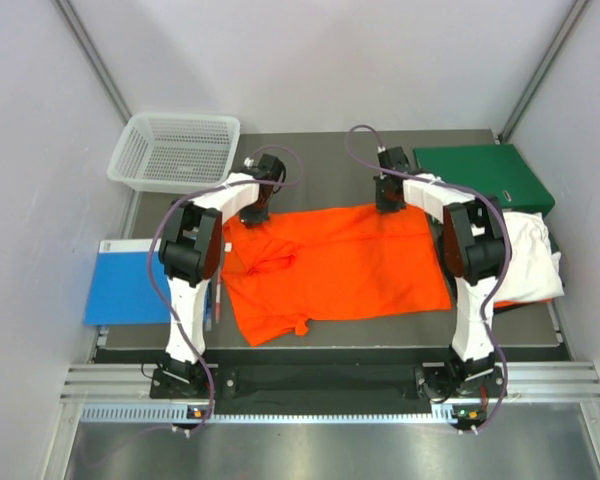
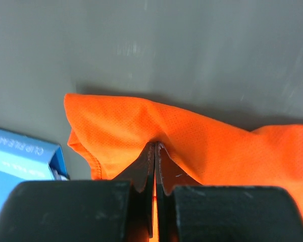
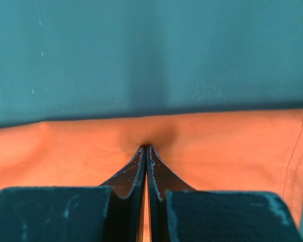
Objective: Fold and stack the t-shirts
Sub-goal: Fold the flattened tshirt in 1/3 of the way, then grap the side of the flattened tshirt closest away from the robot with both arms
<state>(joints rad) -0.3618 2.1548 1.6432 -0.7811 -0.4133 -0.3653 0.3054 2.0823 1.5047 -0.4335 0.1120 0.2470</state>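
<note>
The counter (image 1: pixel 315 170) carries everything, and the orange t-shirt (image 1: pixel 340 265) lies spread flat across its middle, collar end to the left, with that end rumpled.

Beyond the shirt's far edge there is bare surface, the best room for lifting. That room is flanked by the basket (image 1: pixel 175 150) off the far-left corner and the green binder (image 1: pixel 485 175) off the far-right corner. The white t-shirt (image 1: pixel 528 255) lies on a pile to the shirt's right, and the right arm hides whether the two touch. The blue book (image 1: pixel 125 285) lies just left of the shirt. The shirt's near edge runs close to the counter's near edge, so there is little margin there.

The left gripper (image 2: pixel 155 147) is clamped tight on the shirt's far-left edge, and the right gripper (image 3: pixel 145 148) is clamped just as tight on its far-right edge.

Both bites look shallow (only a small pucker of cloth shows at each tip), so a quick pull could probably slip one free. Uneven travel would likely skew the fold, and the rumpled collar end may get trapped as creases. A wide swing right risks knocking the pile.
</note>
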